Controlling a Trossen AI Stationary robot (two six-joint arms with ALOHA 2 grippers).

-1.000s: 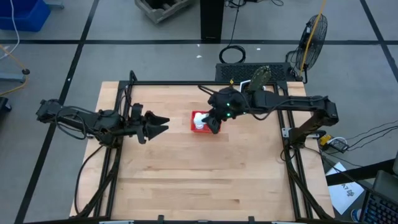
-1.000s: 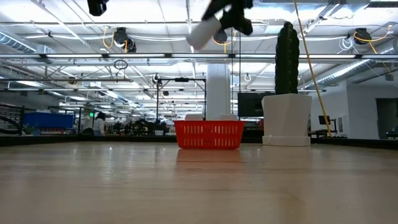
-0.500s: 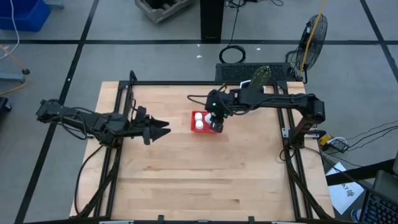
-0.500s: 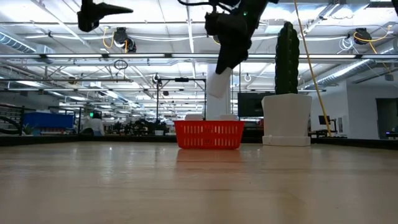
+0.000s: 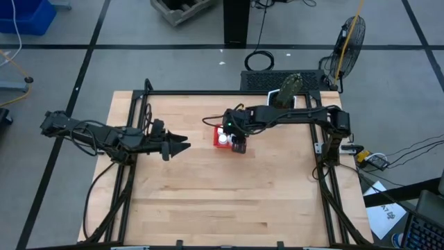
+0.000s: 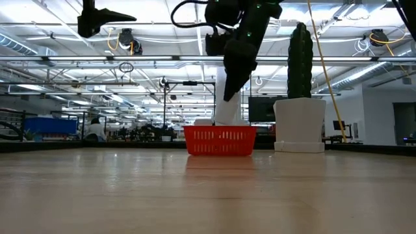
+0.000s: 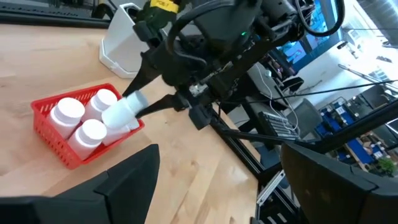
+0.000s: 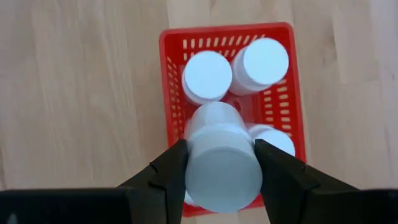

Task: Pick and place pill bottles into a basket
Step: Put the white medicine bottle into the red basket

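Observation:
The red basket [image 5: 222,136] stands on the table's middle; it also shows in the low view [image 6: 219,140], the left wrist view [image 7: 57,144] and the right wrist view [image 8: 225,30]. Four white pill bottles [image 8: 208,76] [image 8: 261,62] [image 8: 275,139] stand upright in it. My right gripper [image 8: 221,167] is above the basket, shut on another white pill bottle [image 6: 227,107]. My left gripper [image 5: 183,144] hangs open and empty in the air to the basket's left, fingers pointing at it. My right gripper pinches the pill bottle's round side [image 8: 194,163] between its two fingers, near the bottle's upper end. The fingers [image 6: 238,62] come from above, slanting down. The bottle hangs a little tilted, its lower end [image 7: 113,122] just above the basket and the other bottles.
A white planter pot [image 6: 299,125] with a tall green cactus [image 6: 299,62] stands at the far right of the table, behind the basket's right side; it shows in the high view [image 5: 290,87]. Bare wood lies in front of the basket. A black frame edges the table.
My right gripper has gone toward the table's left and down over the basket, turning from a slant to nearly straight down. The pill bottle it holds has swung from tilted high in the air to nearly upright, and its lower end has come down to just above the basket.

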